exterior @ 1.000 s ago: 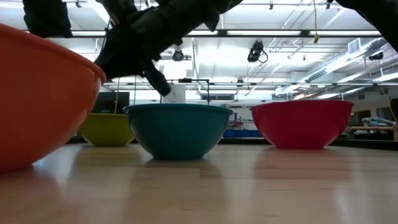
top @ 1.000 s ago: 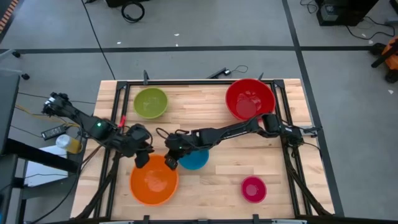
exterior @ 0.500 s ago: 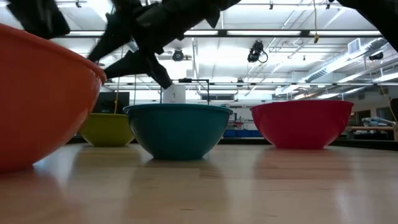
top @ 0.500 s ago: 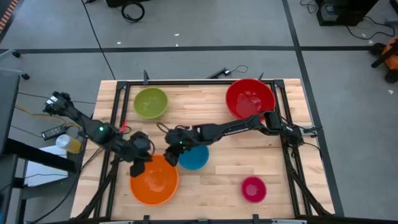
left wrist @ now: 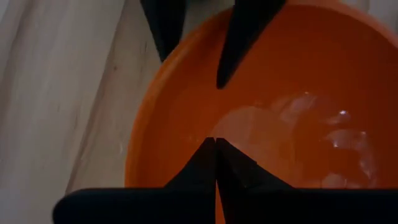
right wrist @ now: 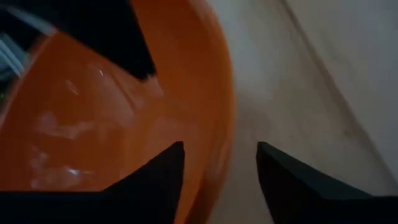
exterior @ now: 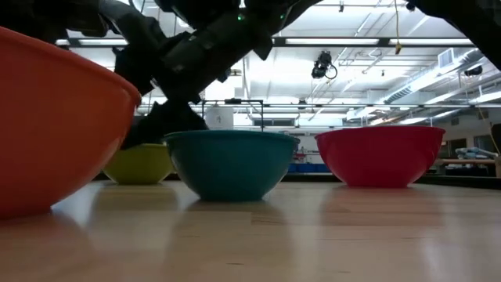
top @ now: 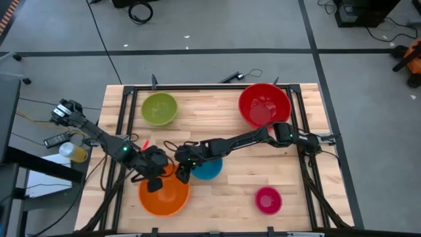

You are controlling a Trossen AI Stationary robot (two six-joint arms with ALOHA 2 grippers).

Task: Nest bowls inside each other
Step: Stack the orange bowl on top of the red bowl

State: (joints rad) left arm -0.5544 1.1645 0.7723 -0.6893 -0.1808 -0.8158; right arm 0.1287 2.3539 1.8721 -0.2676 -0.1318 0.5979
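Note:
The orange bowl sits upright near the table's front left. My left gripper hangs shut over its far-left part, fingertips pointing down into the hollow. My right gripper stands open over its far-right rim, one finger inside the bowl and one outside. Just behind it on the table sits the blue bowl. The lime green bowl rests at the far left. The red bowl is at the far right. The small pink bowl is at the near right. My left gripper points its shut fingertips down into the orange bowl's hollow; I cannot tell whether they touch it. My right gripper slants down from the table's right. One finger is inside the orange rim and one outside. I cannot tell whether either touches it.
A black metal frame runs along the table's sides and far edge. Bare wood lies between the orange and pink bowls. A bottle and cables sit off the table's left side.
My right gripper has opened and sunk, so its fingers now stand on either side of the orange rim. My left gripper has gone down and toward the near edge into the orange bowl and has shut. The blue bowl has slid a little toward the table's right edge.

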